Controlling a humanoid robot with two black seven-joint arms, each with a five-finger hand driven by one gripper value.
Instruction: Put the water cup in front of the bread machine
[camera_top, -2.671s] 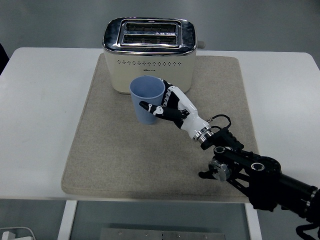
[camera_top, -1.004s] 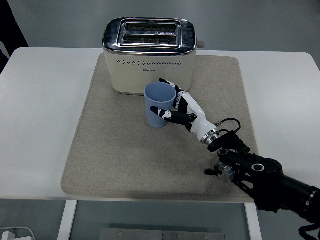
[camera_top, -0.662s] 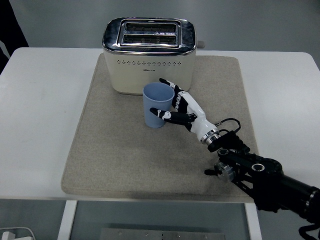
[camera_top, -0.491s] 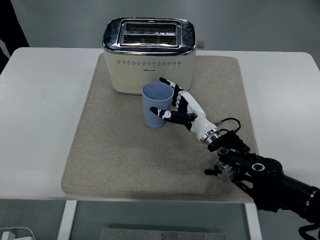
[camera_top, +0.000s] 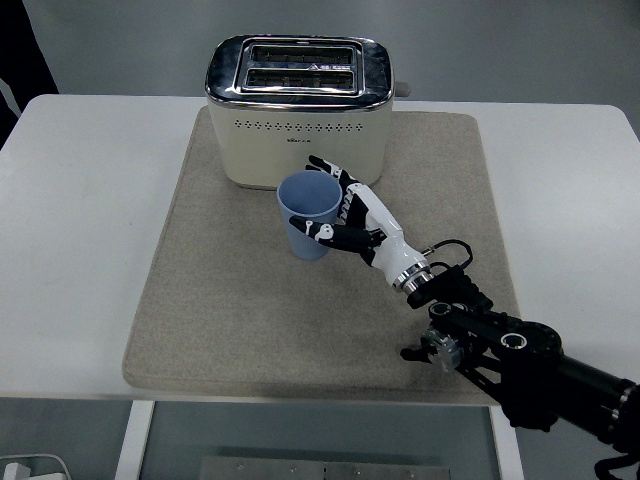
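Right hand open around cup, now upright, moved bit toward 9 o'clock. Cup on mat, at toaster's 6 o'clock. Hand needs to back away.

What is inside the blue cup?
The blue cup looks empty: only its blue inner wall shows, and it stands upright. The right hand is open at its side. The very bottom is hard to see.
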